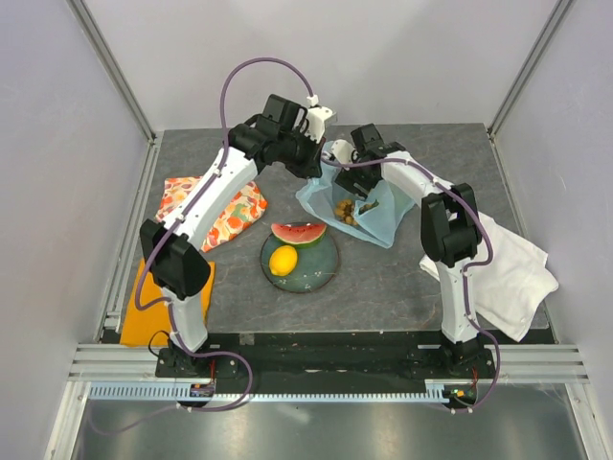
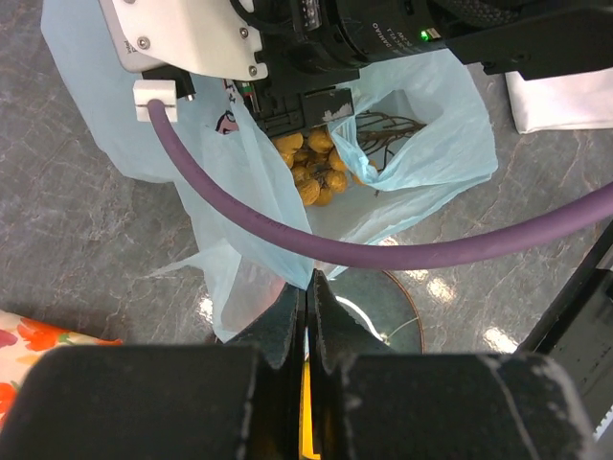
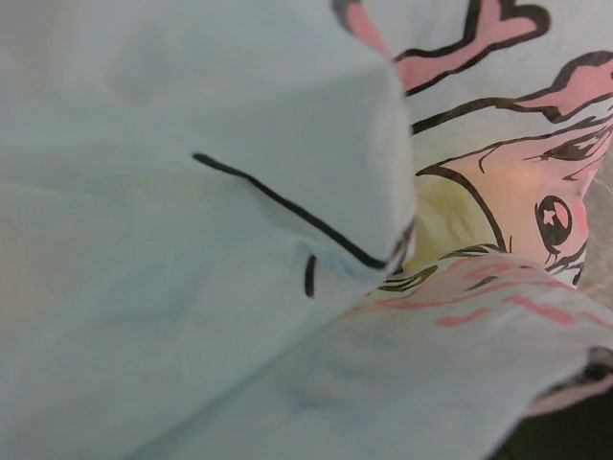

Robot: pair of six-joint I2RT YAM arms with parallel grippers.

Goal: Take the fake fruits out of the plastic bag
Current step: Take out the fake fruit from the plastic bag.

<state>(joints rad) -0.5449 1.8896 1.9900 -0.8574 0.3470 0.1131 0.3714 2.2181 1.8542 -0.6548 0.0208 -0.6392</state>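
The light-blue plastic bag lies behind the dark plate, its mouth held open. A brownish longan bunch sits inside it and also shows in the left wrist view. A yellow lemon and a watermelon slice lie on the plate. My left gripper is shut on the bag's left edge. My right gripper reaches into the bag's mouth. Printed bag plastic fills its wrist view and hides its fingers. The other fruits are out of view.
An orange-floral cloth lies left of the bag under the left arm. A white cloth lies at the right. An orange pad lies at the near left. Grey walls and rails ring the table.
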